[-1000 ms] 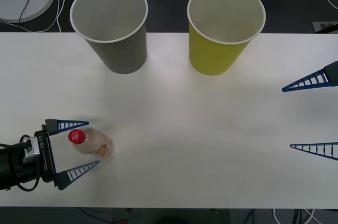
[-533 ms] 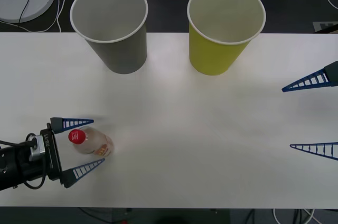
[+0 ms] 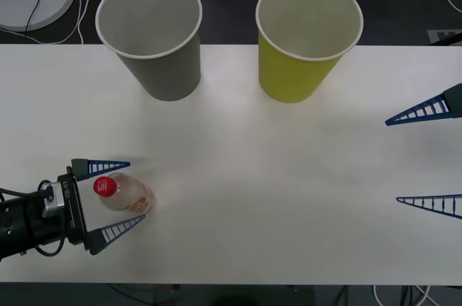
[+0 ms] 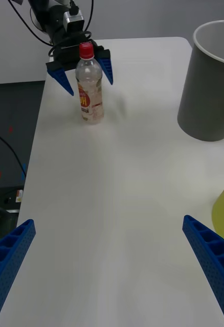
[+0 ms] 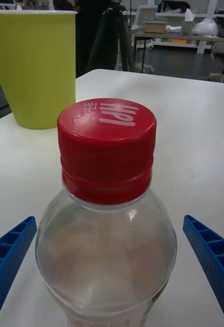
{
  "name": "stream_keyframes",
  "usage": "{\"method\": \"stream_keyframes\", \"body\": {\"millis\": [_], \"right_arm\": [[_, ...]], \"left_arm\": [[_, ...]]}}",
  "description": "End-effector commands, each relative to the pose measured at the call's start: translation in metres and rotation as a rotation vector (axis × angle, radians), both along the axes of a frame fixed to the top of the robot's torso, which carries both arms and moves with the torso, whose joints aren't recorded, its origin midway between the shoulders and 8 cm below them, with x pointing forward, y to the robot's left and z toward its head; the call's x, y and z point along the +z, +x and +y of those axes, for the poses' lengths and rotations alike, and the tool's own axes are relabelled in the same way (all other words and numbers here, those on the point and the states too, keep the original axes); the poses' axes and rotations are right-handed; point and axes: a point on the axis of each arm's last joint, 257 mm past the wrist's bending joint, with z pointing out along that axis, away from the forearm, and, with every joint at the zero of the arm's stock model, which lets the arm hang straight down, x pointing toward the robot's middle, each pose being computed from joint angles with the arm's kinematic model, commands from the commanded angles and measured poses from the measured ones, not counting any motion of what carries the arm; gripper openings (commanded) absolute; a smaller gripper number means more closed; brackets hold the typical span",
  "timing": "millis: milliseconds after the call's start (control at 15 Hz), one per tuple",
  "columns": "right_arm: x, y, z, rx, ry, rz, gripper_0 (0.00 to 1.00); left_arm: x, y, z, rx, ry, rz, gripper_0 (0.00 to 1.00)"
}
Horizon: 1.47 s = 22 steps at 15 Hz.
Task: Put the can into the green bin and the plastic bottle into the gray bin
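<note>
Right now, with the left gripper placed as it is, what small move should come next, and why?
Probably close the left gripper on the plastic bottle. The bottle stands upright on the table between its open fingers, which sit on either side of it without gripping, and it must be held before it can be carried to the gray bin.

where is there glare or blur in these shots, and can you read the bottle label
Front view: soft glare on the white table. Left wrist view: the plastic bottle has a sharp cap, a blurred room behind, and its label is cut off. Right wrist view: the label is too small to read.
</note>
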Motion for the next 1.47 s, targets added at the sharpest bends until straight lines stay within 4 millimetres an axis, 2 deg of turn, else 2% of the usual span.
{"method": "stream_keyframes", "body": {"millis": [67, 400, 467, 533, 600, 667, 733, 1467], "right_arm": [[0.0, 0.0, 0.0, 0.0, 0.0, 0.0, 1.0], [0.0, 0.0, 0.0, 0.0, 0.0, 0.0, 1.0], [0.0, 0.0, 0.0, 0.0, 0.0, 0.0, 1.0], [0.0, 0.0, 0.0, 0.0, 0.0, 0.0, 1.0], [0.0, 0.0, 0.0, 0.0, 0.0, 0.0, 1.0], [0.0, 0.0, 0.0, 0.0, 0.0, 0.0, 1.0], [0.0, 0.0, 0.0, 0.0, 0.0, 0.0, 1.0], [0.0, 0.0, 0.0, 0.0, 0.0, 0.0, 1.0]], "left_arm": [[0.0, 0.001, -0.0024, -0.004, 0.0, -0.001, 1.0], [-0.0016, 0.0007, -0.0059, -0.002, -0.007, 0.001, 1.0], [-0.001, 0.0008, -0.0057, -0.004, -0.006, 0.0, 0.9], [-0.0013, 0.0007, -0.0062, -0.004, -0.005, -0.003, 0.64], [-0.0025, -0.0003, -0.0056, -0.007, 0.0, -0.003, 0.25], [-0.003, -0.0008, -0.0061, -0.012, 0.005, -0.007, 0.07], [-0.0035, -0.0013, -0.0059, -0.012, 0.008, -0.011, 0.0], [0.0001, -0.0009, -0.0073, -0.011, -0.008, -0.003, 0.0]]}}
